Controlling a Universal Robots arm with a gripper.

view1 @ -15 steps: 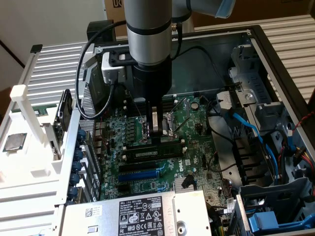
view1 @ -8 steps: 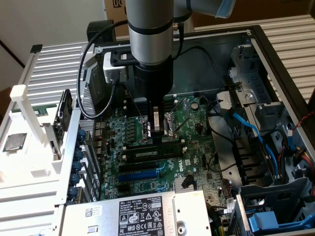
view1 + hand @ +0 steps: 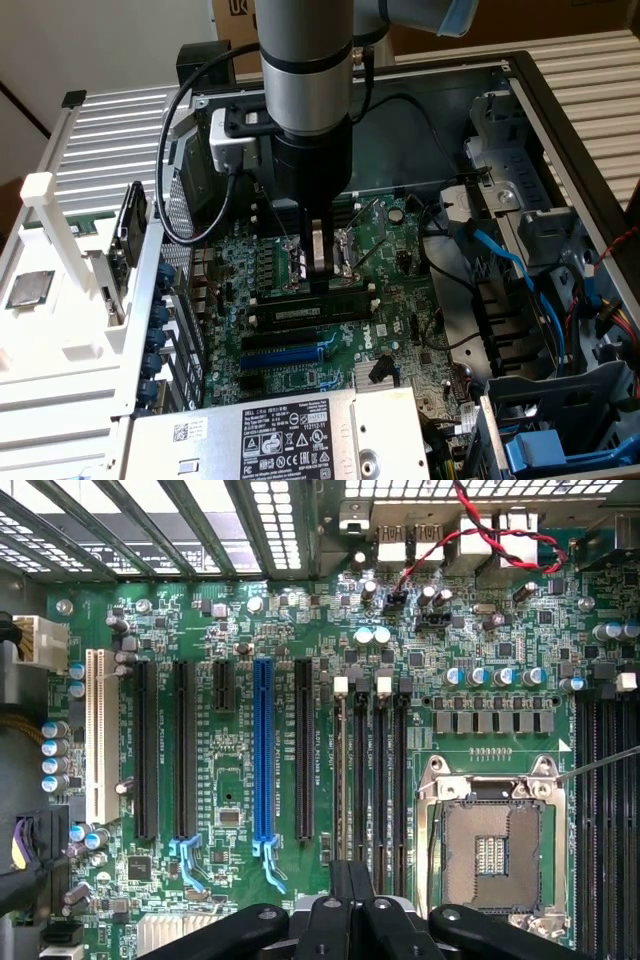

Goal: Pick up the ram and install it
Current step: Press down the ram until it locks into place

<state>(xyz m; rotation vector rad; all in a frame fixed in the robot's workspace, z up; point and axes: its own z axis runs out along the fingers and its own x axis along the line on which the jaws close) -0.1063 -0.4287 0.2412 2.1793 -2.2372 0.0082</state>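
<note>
One ram (image 3: pixel 310 312) stands on its long edge on the motherboard (image 3: pixel 400 290), in the row of memory slots (image 3: pixel 380 780). Its labelled face is turned toward the near side of the scene. Its long axis runs from the exterior view's left to the exterior view's right, rising slightly toward the right, parallel to the blue expansion slot (image 3: pixel 285 355). That slot lies just beside it on the near side. Whether the ram is fully seated cannot be told.

The pincer (image 3: pixel 320 262) is positioned directly above the middle of the ram's length. The ram is therefore found straight below the fingertips and slightly to their near side. The fingers are pressed fully together and nothing is gripped between them. The tips are very close to the ram's upper edge; contact cannot be confirmed. In the wrist view, the closed pincer (image 3: pixel 350 885) is aligned over the memory slots, between the blue expansion slot (image 3: pixel 263 750) and the processor socket (image 3: pixel 492 852).

Quantities counted:
- Two rams, one in the memory slots and one on the white tray at the left.
- One arm (image 3: pixel 305 60), carrying one pincer, so no choice of nearer arm arises.
- One blue expansion slot.
- One processor socket, unpopulated.
- Two white end clips (image 3: pixel 340 685) at the far ends of the memory slots beside the pincer.
- One open case (image 3: pixel 540 110) enclosing the board.
</note>
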